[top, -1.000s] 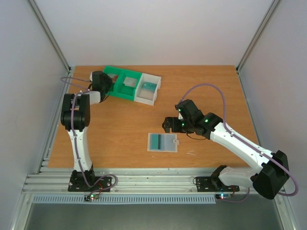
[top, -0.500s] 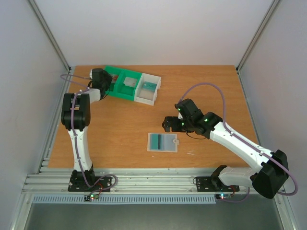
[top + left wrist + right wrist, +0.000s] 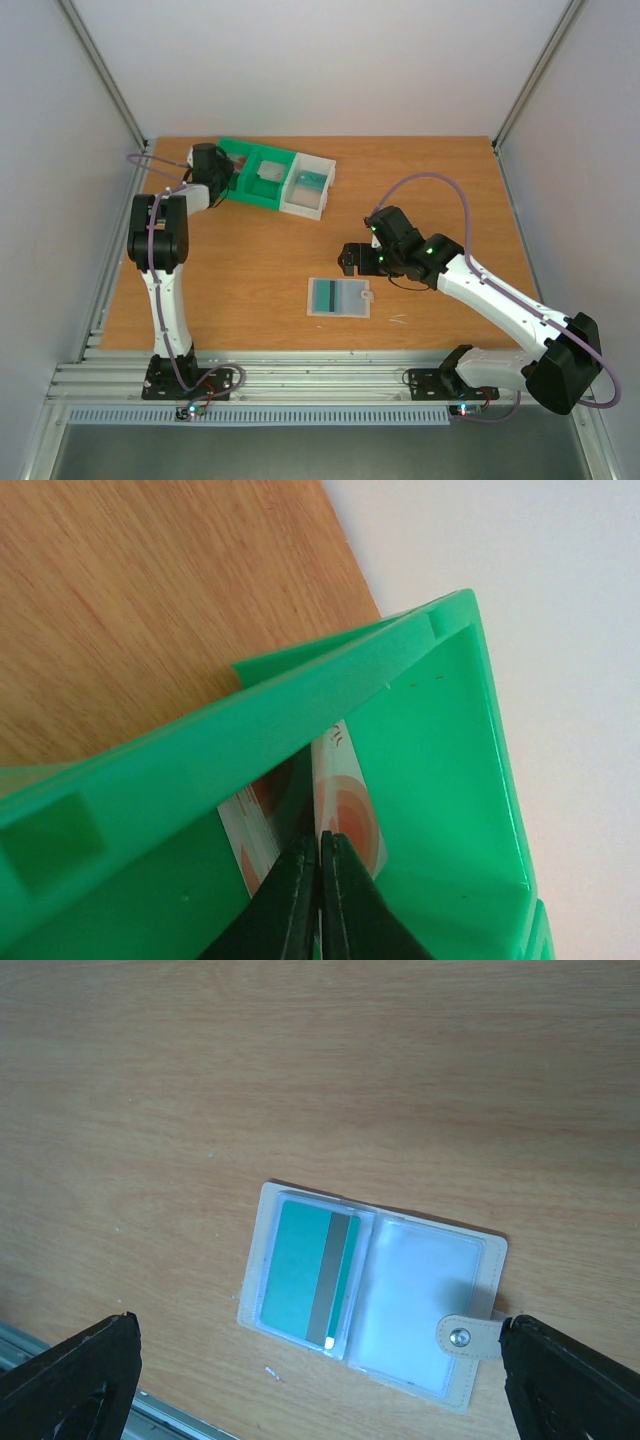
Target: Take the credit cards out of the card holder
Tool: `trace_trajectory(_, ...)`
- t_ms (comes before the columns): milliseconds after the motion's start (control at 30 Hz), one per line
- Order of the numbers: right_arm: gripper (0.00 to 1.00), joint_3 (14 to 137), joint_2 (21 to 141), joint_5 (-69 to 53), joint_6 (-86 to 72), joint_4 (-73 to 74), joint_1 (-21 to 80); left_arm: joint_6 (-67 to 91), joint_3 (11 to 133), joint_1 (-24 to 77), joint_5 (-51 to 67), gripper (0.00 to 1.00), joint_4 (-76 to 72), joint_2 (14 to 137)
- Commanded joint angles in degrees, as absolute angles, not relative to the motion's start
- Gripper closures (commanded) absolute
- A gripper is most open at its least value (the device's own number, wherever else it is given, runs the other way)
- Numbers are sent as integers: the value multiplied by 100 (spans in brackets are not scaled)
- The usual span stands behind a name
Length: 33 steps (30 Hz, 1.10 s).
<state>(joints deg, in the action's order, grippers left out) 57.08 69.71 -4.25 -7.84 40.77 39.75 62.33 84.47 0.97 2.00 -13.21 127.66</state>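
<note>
The card holder (image 3: 339, 297) lies open and flat on the table near the front; it shows in the lower middle of the right wrist view (image 3: 420, 1300). Its left panel holds a teal card with a grey stripe (image 3: 305, 1280). Its right panel looks empty, and a snap tab (image 3: 462, 1337) sticks out. My right gripper (image 3: 315, 1325) is open wide and empty, hovering above the holder (image 3: 350, 260). My left gripper (image 3: 319, 836) is inside the green end compartment of the tray, shut on the edge of a white card with orange-red marks (image 3: 350, 795). No dark red card shows.
The green-and-white compartment tray (image 3: 243, 190) stands at the back left, with a grey item (image 3: 268, 172) and a teal item (image 3: 312, 180) in its other compartments. Its green wall (image 3: 200, 770) crosses the left wrist view. Side walls close in the table.
My left gripper has barely moved. The right arm and the card holder have not moved.
</note>
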Motion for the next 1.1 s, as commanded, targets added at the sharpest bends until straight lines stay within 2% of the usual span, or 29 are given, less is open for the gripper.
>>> trace_trajectory(0,1,5884,6986,-325,-765,4140,3944,6191,8528,88,10,96,-1424,12697)
trace_trajectory(367,2,5973,7059,-259,-666,4210,3946,6513,8765,104,-172,98,-1374,12914)
trace_trajectory(667,2,5935,7134,-231,-693,4184,3945,6460,8899,123,-54,91,-1077,12869)
trace_trajectory(1067,1,5865,7034,-328,-760,4184,3946,6321,8599,123,162,90,-894,12601)
